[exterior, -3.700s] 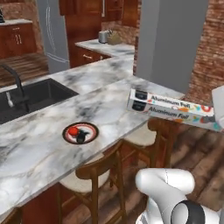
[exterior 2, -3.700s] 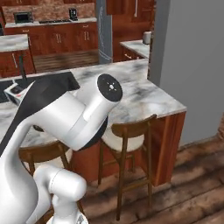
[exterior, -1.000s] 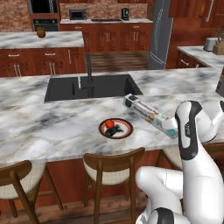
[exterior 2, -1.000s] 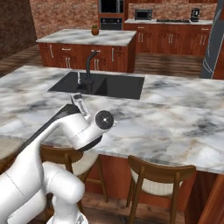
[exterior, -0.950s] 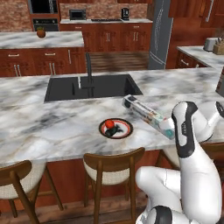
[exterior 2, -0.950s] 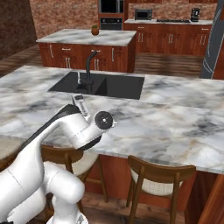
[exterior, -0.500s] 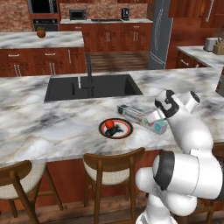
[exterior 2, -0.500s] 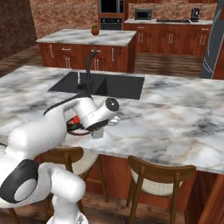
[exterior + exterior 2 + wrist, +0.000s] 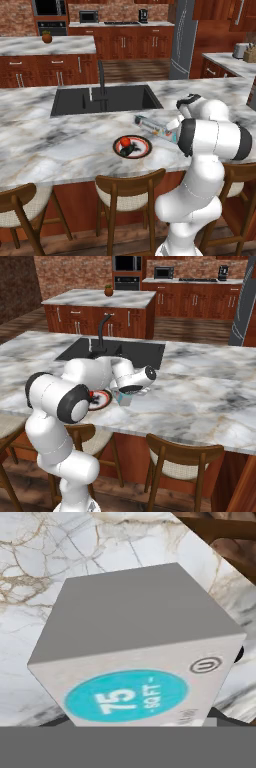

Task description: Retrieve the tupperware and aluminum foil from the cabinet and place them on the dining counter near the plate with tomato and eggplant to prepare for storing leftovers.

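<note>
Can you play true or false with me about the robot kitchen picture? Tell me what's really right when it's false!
1. The foil box is held just above the marble counter, right of the plate. True.
2. The plate is empty. False: it holds something red and something dark.
3. The sink is black. True.
4. The foil box is inside the sink. False: it is held just above the counter, in front of the sink's right corner.
5. The robot's hand is at one end of the foil box. True.
6. A stool lies tipped over. False: it stands upright under the counter.
</note>
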Robot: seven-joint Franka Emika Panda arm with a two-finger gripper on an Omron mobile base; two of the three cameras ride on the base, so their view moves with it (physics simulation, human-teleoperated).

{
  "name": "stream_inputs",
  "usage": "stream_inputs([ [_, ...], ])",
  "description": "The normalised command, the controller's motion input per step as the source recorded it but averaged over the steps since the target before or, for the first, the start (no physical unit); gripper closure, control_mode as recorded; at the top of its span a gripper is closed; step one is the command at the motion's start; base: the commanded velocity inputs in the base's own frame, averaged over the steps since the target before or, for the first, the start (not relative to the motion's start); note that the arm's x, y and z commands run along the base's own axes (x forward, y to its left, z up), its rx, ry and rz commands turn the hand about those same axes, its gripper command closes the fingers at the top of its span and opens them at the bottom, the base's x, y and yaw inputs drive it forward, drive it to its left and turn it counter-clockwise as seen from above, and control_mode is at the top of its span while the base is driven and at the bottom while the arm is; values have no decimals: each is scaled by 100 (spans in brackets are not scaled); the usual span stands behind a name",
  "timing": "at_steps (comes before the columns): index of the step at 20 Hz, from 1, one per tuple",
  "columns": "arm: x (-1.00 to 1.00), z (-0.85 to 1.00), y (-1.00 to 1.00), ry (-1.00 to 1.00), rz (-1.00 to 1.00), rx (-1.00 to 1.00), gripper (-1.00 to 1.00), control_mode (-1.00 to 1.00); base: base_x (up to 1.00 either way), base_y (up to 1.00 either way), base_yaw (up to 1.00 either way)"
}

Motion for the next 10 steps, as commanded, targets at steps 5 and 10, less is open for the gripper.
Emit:
stream_inputs([
  [5,100,-89,-15,0,0,7,100,-100,0,0,0],
  [10,54,-37,-13,-2,-1,4,-100,-100,0,0,0],
])
